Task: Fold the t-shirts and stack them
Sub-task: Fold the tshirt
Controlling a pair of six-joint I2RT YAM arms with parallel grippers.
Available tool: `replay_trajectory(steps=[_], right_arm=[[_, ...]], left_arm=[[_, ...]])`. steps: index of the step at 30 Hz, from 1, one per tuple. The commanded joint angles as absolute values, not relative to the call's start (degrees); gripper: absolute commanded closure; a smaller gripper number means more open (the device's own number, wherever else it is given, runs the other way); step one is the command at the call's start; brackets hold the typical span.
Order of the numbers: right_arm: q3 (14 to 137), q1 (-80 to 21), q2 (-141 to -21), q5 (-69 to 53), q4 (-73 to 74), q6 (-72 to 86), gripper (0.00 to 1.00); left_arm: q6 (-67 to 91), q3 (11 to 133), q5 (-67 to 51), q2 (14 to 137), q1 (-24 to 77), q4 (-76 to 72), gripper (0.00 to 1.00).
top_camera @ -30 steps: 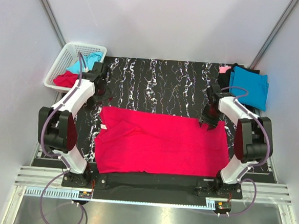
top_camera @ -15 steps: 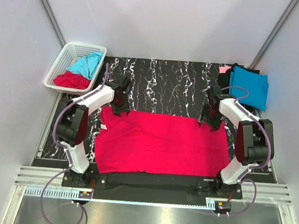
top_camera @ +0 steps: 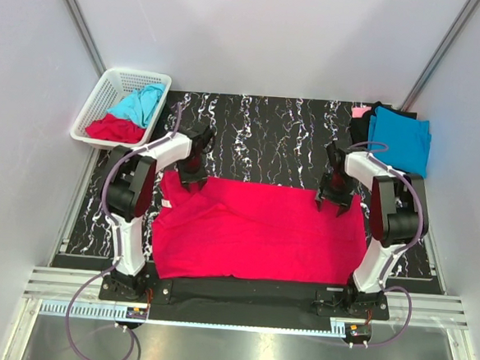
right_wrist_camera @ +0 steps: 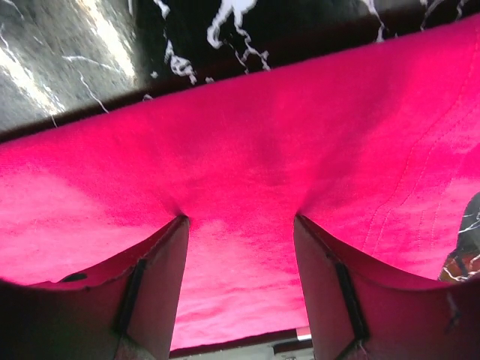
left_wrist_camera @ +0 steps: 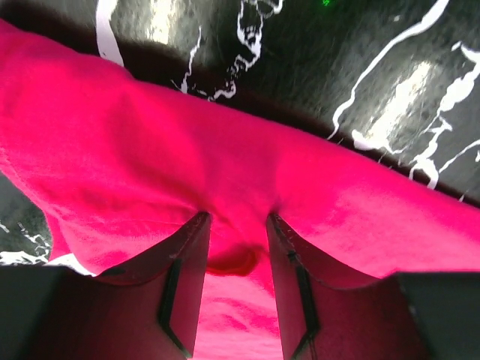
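Grip: left pincer [left_wrist_camera: 236,225] and right pincer [right_wrist_camera: 240,221] stand apart just inside far hem of red t-shirt [top_camera: 257,231]; both should close fully, then lift evenly.

Top view is no help on the left tool [top_camera: 192,177]: it's too small to see if it's actually pinching the red t-shirt [top_camera: 257,231]. Its wrist cam shows a lump of cloth between the fingers [left_wrist_camera: 184,277], but the tips are sunk in, so grip's unclear. Both wrist views crop that shirt at the sides. Far right on the desk [top_camera: 268,132], the turquoise t-shirt [top_camera: 401,140] covers most of the black t-shirt [top_camera: 361,127] and pink t-shirt [top_camera: 360,112]. The basket t-shirts [top_camera: 134,107] are crumpled in the basket [top_camera: 95,108], so no idea how many.
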State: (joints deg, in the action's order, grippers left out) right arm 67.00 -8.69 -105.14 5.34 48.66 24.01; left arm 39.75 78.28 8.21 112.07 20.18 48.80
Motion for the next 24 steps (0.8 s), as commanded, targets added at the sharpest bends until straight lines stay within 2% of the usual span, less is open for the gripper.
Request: replay_trajectory(steps=[1,10,16,24], right_arm=[[70.22,-9.14,-109.68,7.91,48.25,23.12,0.34],[85.41,-9.14,-119.25,11.42,51.94,20.83,0.34],[100.60,-9.14,-129.01,10.90,54.58,19.51,0.35],[113.90,-8.96,-138.07,11.69,57.48,17.93,0.36]], left_arm=[[40.96,83.22,11.86,115.13,20.13,52.37,0.58],[40.17,97.90,14.24,124.44,16.71,58.80,0.57],[37.71,108.53,13.45,129.89,13.01,60.91,0.56],[31.73,132.25,6.42,144.99,10.99,63.72,0.54]])
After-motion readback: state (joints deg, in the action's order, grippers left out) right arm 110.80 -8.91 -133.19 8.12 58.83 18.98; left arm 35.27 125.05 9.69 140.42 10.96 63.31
